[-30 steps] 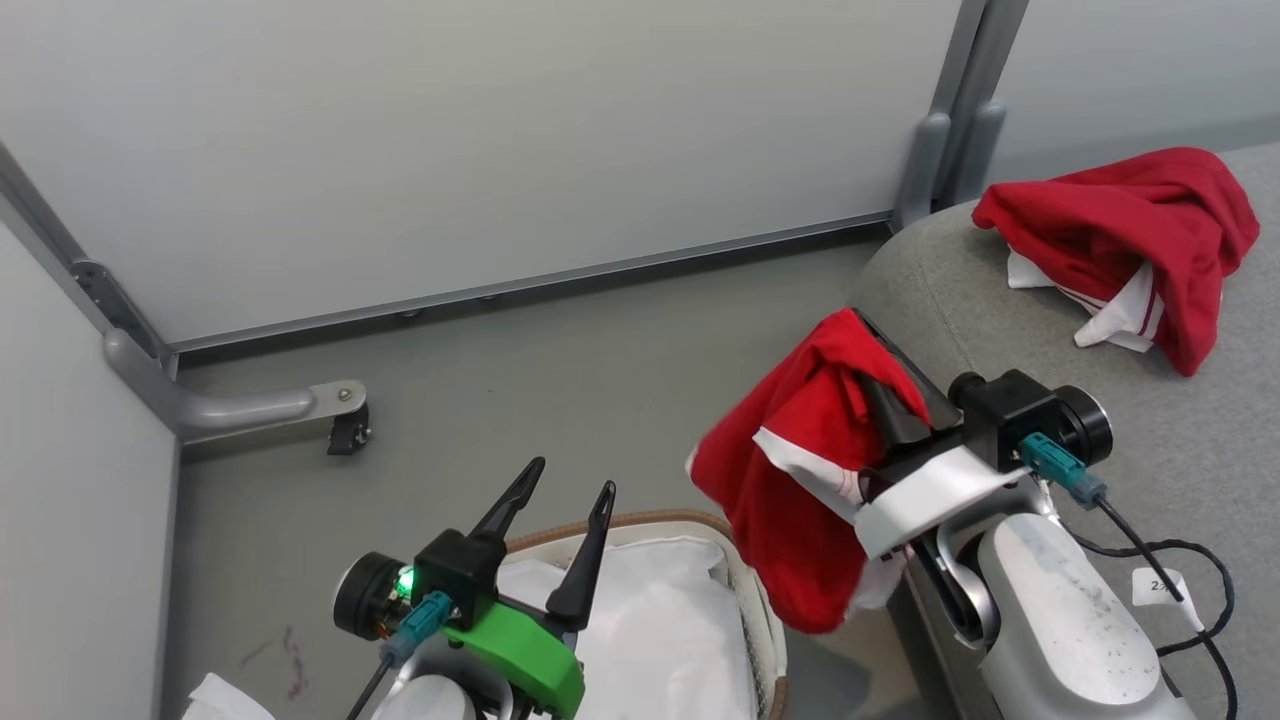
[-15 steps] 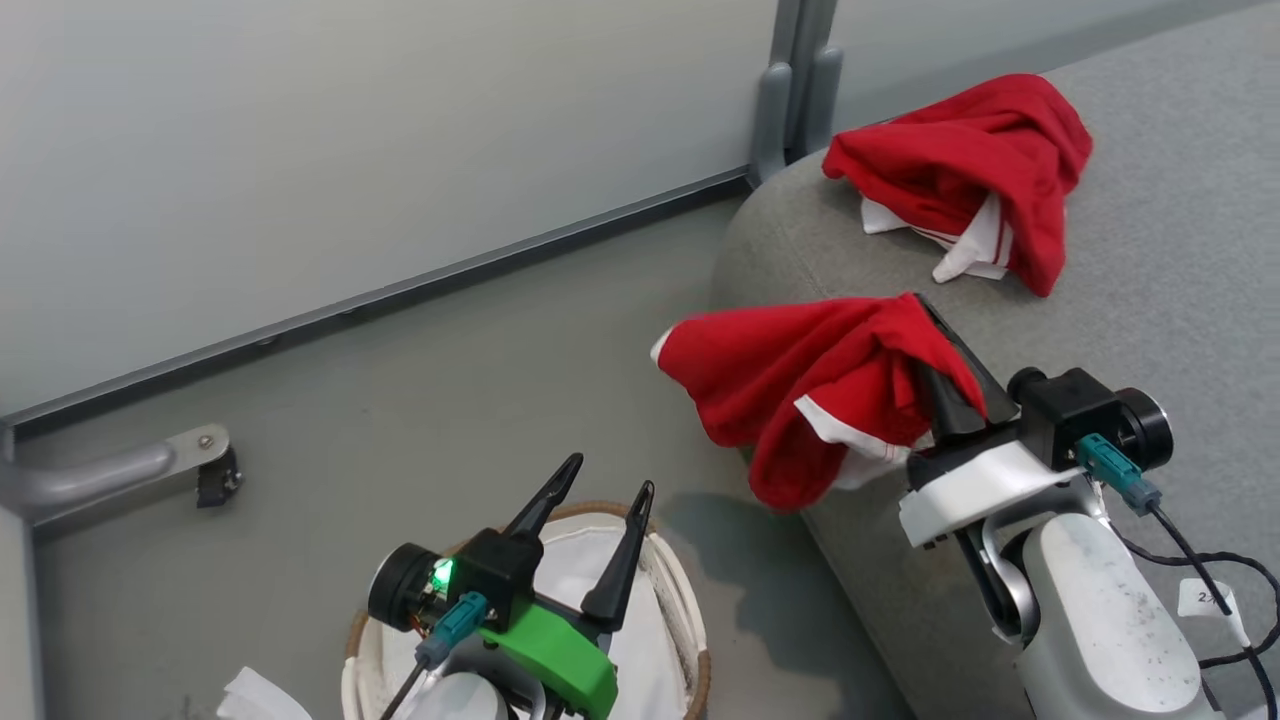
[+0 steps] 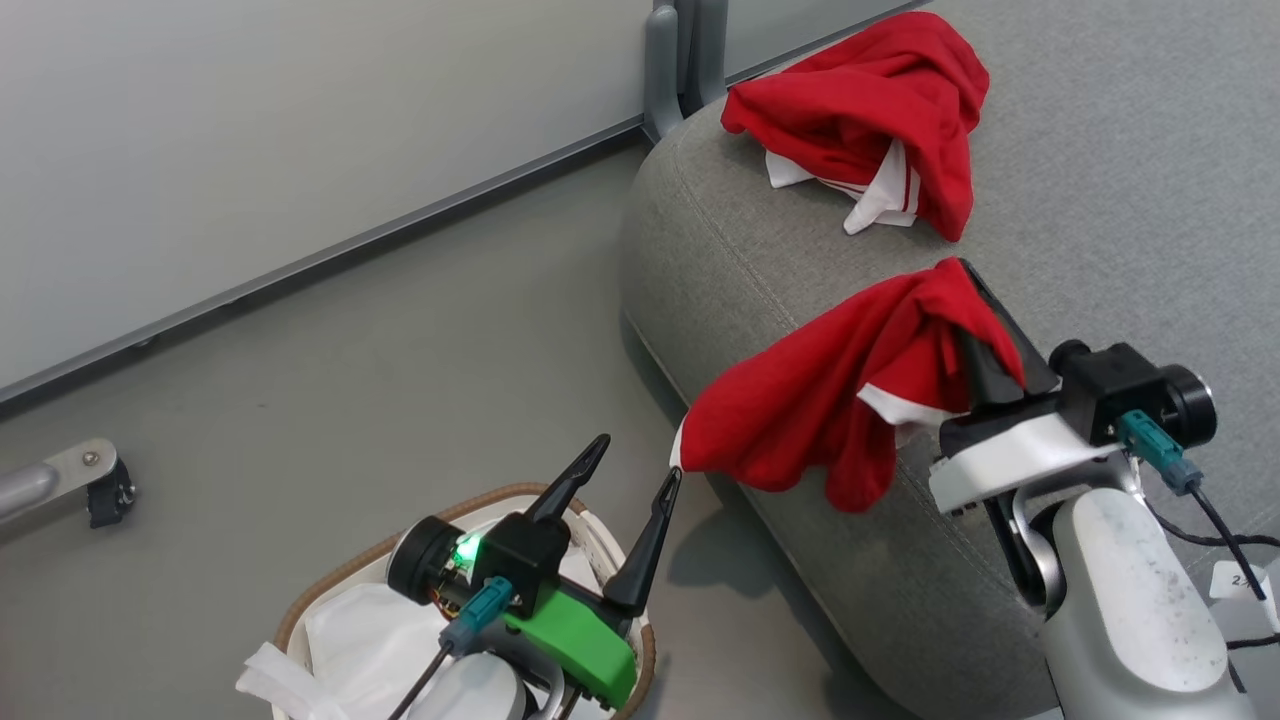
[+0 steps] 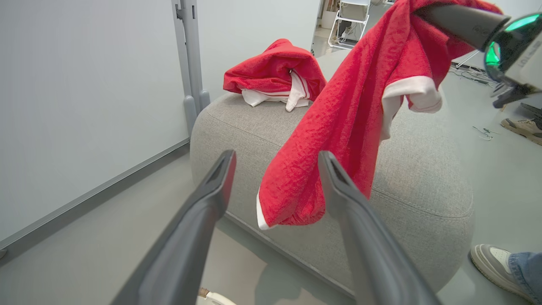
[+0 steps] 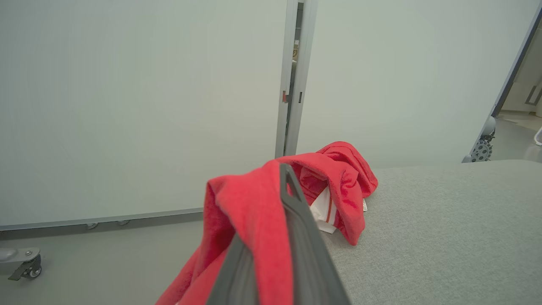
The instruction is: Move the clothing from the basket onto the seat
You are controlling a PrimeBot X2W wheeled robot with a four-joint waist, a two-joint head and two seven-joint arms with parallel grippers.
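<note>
Head view: the right gripper (image 3: 975,290) is clamped tight on the held garment (image 3: 800,420), above the seat (image 3: 740,250) near its left edge. Most of the cloth trails left over that rounded edge, with just the tip out over the floor (image 3: 400,350). Let go here, I reckon, and the hanging weight drags it off the cushion. Its white-trimmed corner sits just beside a fingertip of the left gripper (image 3: 640,457), whose jaws stand wide apart and empty over the basket (image 3: 330,585). A snag looks possible if either arm swings. The part of the basket I can see holds its white liner (image 3: 360,640). The second garment (image 3: 860,100) lies bunched on the seat's far left corner.

Left wrist view: the tail hangs down the seat's side, clear of the floor. A person's shoe (image 4: 491,262) stands on the floor just beside the seat, so someone could end up in an arm's way.

Right wrist view: the seat top is flat, nubbly grey fabric with plenty of bare room right of the second garment. Pale wall panels (image 5: 127,106) close the far side, with a caster (image 5: 25,262) at their foot on smooth grey floor
</note>
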